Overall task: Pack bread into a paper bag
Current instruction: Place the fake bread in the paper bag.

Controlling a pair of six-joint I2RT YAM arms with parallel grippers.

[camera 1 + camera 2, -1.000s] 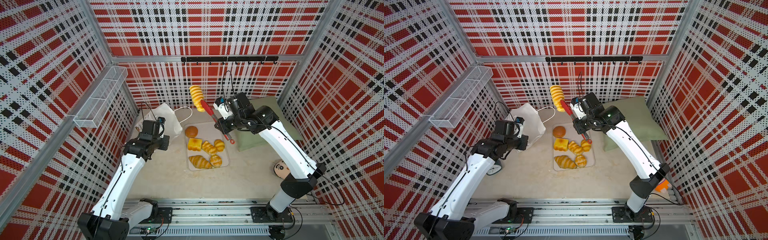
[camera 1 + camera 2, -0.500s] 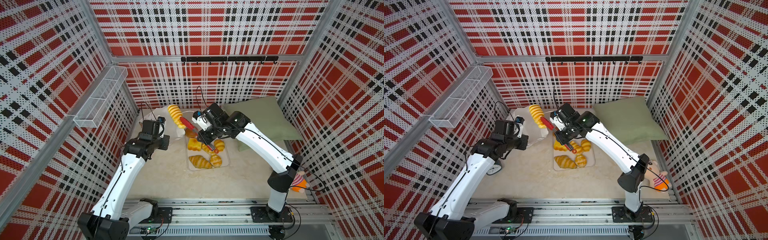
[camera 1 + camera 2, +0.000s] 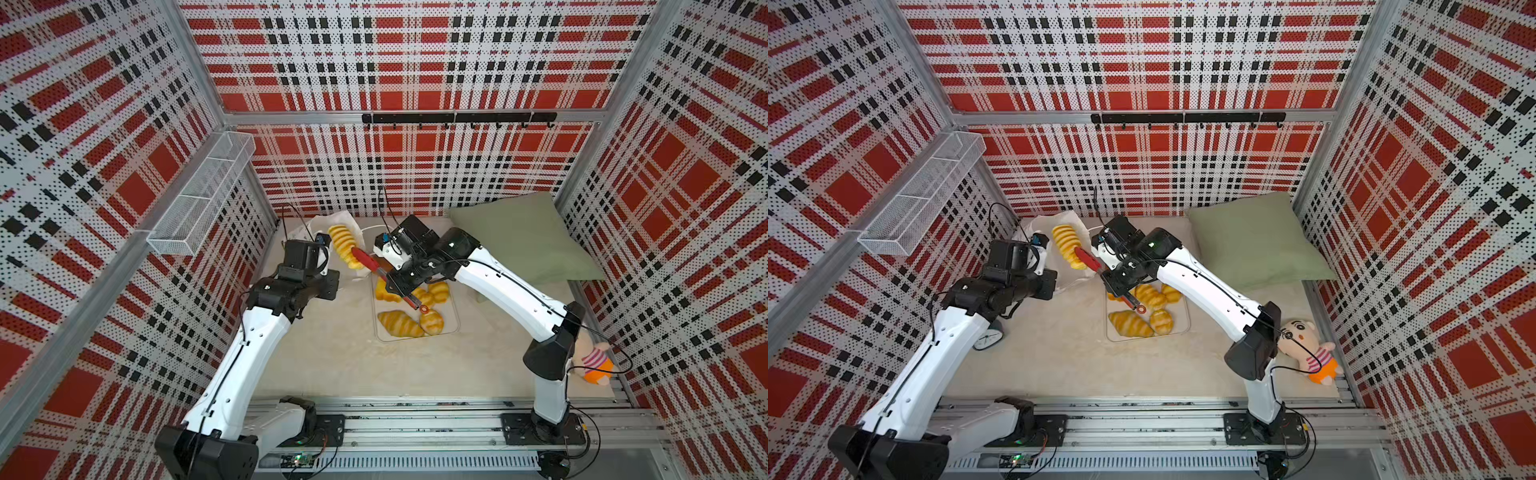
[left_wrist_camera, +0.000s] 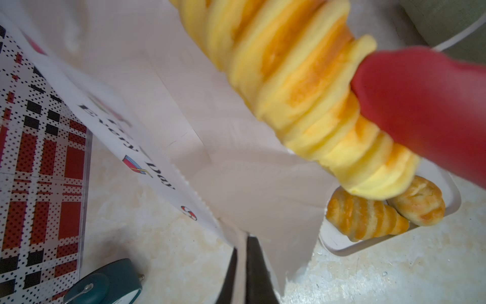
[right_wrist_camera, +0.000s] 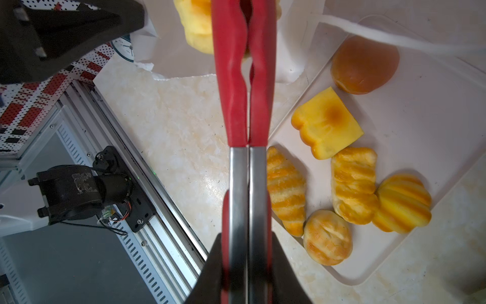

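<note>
**Loaf at the bag mouth, read left to right.** At ten o'clock on the bench (image 3: 332, 365), the left tool (image 4: 243, 246) is clenching the near rim of the paper bag (image 4: 189, 110), which is keeping the mouth open toward the middle of the bench. In both top views the bag is sitting at about eleven o'clock.

Just right of that rim, the ridged long loaf (image 3: 343, 245) is hanging tilted over the open mouth, pinched near one end by the red tips of the tongs (image 5: 238, 92). We cannot tell whether its far end is already crossing the rim. The visible part of the bag's inside is showing no bread.

The right tool (image 5: 246, 237) is reaching in from three o'clock and grasping the tongs by their steel handles, squeezing them together.

Below it, at the bench's centre, six pieces are lying on the tray (image 5: 394, 250):
- the round brown bun (image 5: 364, 65)
- the square toast (image 5: 327, 123)
- the croissant (image 5: 286, 189)
- three small striped rolls (image 5: 352, 181)

A green cushion (image 3: 519, 237) is resting at two o'clock.

We are judging the task to be at its first delivery. One piece is being carried to the bag but is not yet released, and six are waiting for the same trip.
</note>
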